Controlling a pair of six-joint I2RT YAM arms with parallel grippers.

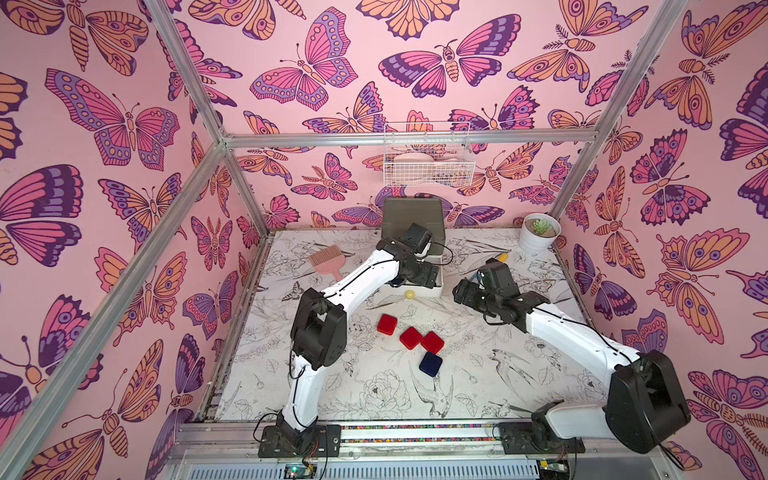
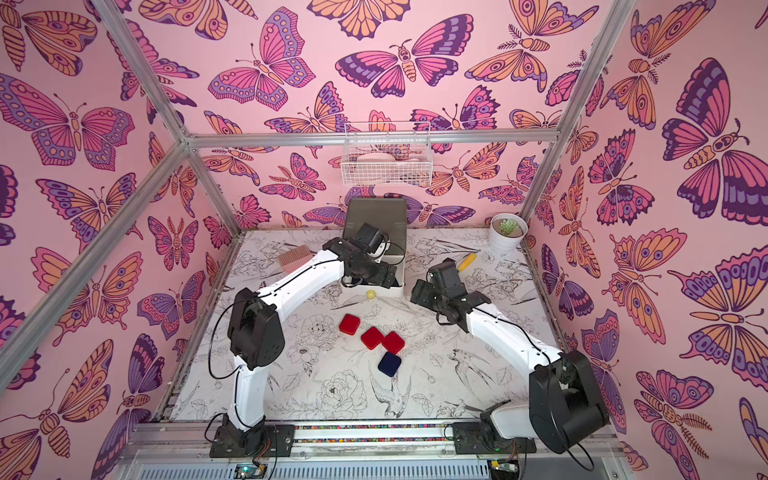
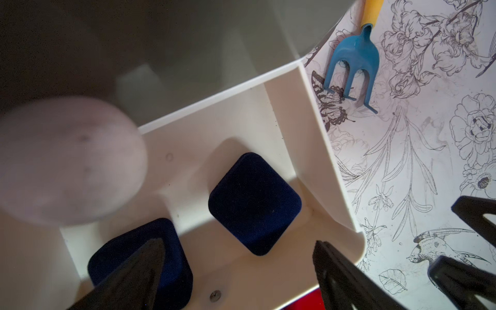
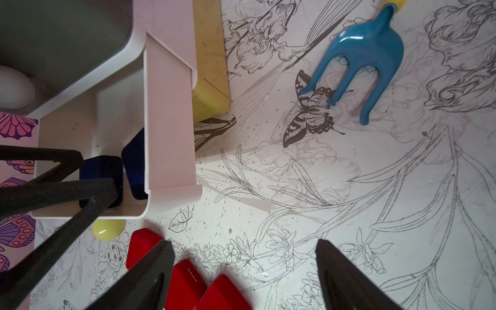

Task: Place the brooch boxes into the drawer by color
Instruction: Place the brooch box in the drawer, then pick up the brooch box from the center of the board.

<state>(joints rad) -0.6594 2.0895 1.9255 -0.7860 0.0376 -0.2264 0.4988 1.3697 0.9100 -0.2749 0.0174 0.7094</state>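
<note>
the left end effector (image 3: 240,243) hangs over the pulled-out white drawer (image 3: 284,112), jaws wide and nothing between them. one navy box (image 3: 255,201) lies flat on the drawer floor just ahead of the fingertips. a second navy box (image 3: 177,257) lies right beneath one finger (image 3: 134,276). the step in hand looks like the release and retreat. to do it well, lift straight up so that finger clears the box below it without dragging it. keep off the white knob (image 3: 67,161) of the grey tier (image 3: 161,40), which sits close beside the wrist. the right end effector (image 4: 243,243) is also wide and empty, beside the drawer's front corner, with the red boxes (image 4: 185,281) just under it. the third navy box (image 1: 430,364) lies on the surface (image 1: 332,395) well behind both end effectors, just beside a red one. it likely belongs in this same drawer, so leave the drawer out and fetch it next.
</note>
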